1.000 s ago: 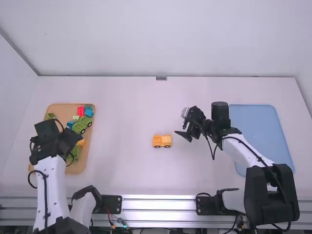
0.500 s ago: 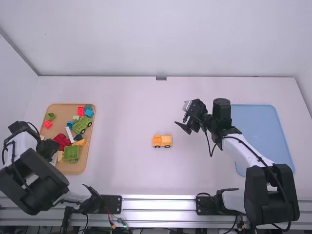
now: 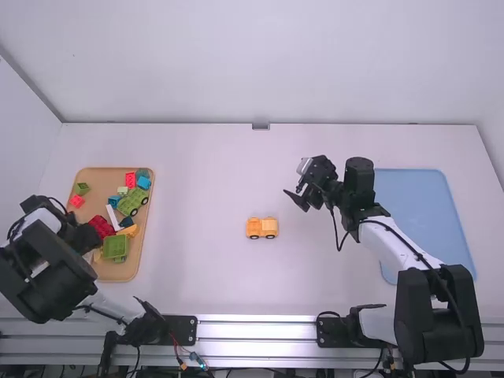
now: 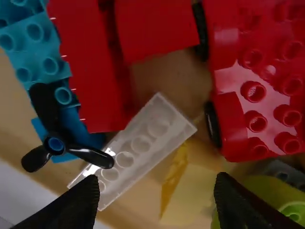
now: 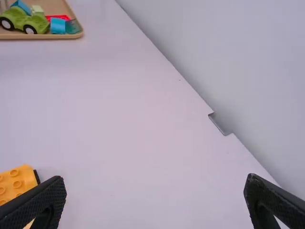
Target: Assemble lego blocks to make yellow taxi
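Fingers apart, both pairs. My left gripper (image 3: pixel 88 241): over tan rectangular tray (image 3: pixel 106 186). My right gripper (image 3: pixel 295 195): right of orange wheeled block base (image 3: pixel 269 227).

White wall (image 3: pixel 260 63) behind white table (image 3: pixel 197 189); metal rail (image 3: pixel 256 332) along near edge.

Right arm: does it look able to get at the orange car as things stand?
Likely yes: the right gripper is open near the orange car, and nothing stands between them.

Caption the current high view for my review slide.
Yellow-orange wheeled lego piece on the white table, left arm at the tan tray of blocks, right arm partly hiding a blue tray.
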Tool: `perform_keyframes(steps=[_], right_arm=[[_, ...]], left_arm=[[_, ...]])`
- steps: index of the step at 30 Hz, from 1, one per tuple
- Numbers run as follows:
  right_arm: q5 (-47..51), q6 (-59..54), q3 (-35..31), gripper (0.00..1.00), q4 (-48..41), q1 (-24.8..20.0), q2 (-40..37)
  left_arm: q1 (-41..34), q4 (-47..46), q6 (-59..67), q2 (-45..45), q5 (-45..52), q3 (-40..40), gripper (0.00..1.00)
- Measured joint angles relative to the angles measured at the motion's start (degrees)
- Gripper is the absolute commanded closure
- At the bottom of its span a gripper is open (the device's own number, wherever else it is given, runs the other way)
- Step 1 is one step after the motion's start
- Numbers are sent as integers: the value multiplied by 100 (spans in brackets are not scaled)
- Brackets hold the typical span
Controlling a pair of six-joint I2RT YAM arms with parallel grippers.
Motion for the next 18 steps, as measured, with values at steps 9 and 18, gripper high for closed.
perform_keyframes(steps=[9, 18], right_arm=[[42, 2, 0, 2, 81, -2, 0], [42, 4, 0, 2, 81, -2, 0]], left_arm=[[0, -87, 219, 0, 256, 0, 34], [0, -153, 291, 2, 431, -105, 48]])
